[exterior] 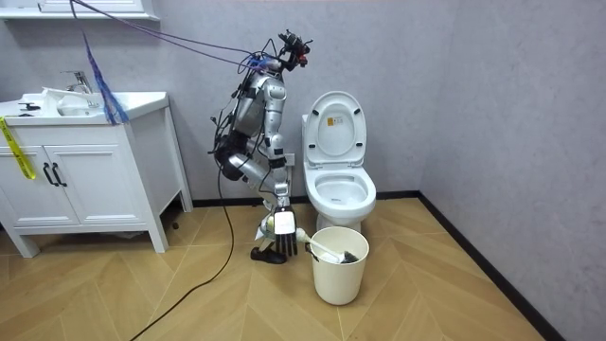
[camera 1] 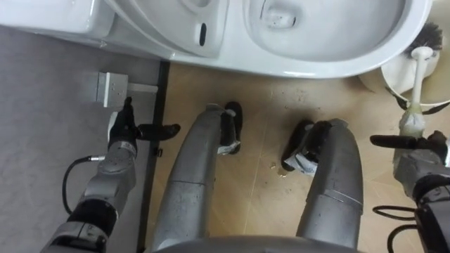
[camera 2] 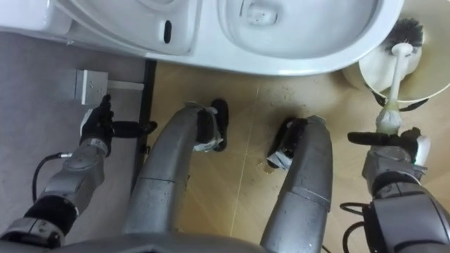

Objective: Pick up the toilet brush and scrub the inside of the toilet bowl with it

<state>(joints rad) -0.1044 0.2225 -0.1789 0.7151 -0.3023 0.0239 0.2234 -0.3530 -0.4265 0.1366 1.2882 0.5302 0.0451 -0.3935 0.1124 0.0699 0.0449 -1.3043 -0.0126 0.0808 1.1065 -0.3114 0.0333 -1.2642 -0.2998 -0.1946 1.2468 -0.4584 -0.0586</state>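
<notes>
My left hand (camera 1: 125,133) hangs at 9 o'clock by the grey wall, fingers loosely spread and empty. The toilet (camera 1: 316,67) runs across 12 o'clock, its far rim cut off at the top. At 2 o'clock the toilet brush (camera 1: 420,74) stands head-down in a white bucket (camera 1: 395,74). Its handle end meets my right hand (camera 1: 422,149) at 3 o'clock, thumb straight. I cannot tell whether the hidden fingers grip it.

Brush (exterior: 325,252) in bucket (exterior: 339,280) beside toilet (exterior: 339,169)
</notes>
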